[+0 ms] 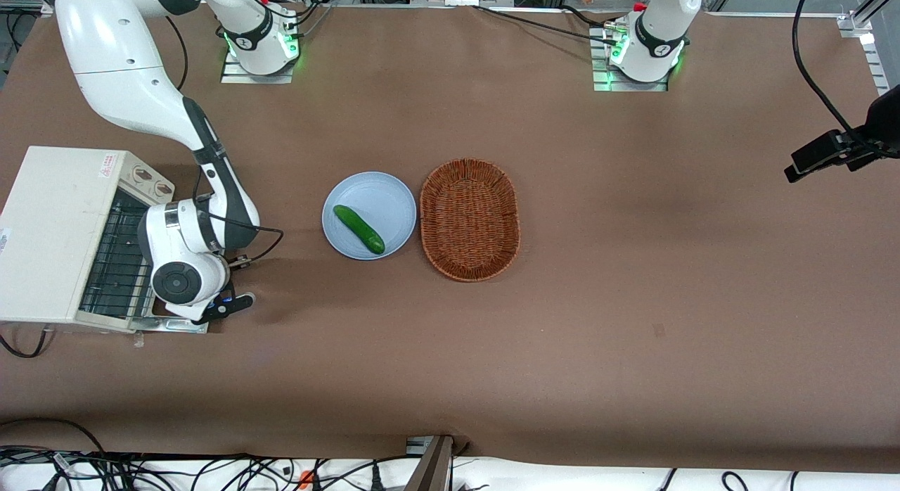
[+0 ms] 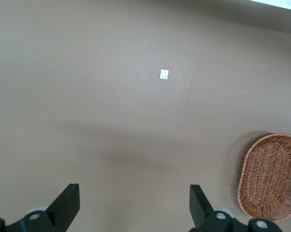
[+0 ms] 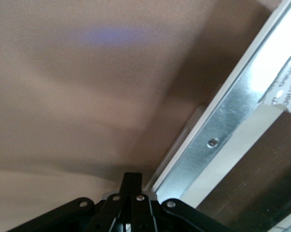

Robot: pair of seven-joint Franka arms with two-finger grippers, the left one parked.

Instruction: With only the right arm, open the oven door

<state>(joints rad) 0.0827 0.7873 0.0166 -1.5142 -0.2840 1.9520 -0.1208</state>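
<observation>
The cream-white toaster oven (image 1: 49,224) stands at the working arm's end of the table. Its oven door (image 1: 172,324) hangs down near the tabletop, and the wire rack (image 1: 112,255) inside shows. The right arm's wrist (image 1: 179,280) hovers over the lowered door. My gripper (image 1: 226,306) sits just past the door's outer edge, on the plate's side, low over the table. In the right wrist view the gripper (image 3: 133,178) is shut with nothing between its fingers. It lies beside the door's silver metal frame (image 3: 222,145) and dark glass (image 3: 261,169).
A light blue plate (image 1: 394,195) holding a green cucumber (image 1: 358,228) lies mid-table, next to an oval wicker basket (image 1: 470,219), also seen in the left wrist view (image 2: 270,176). A small white tag (image 2: 164,74) lies on the brown cloth.
</observation>
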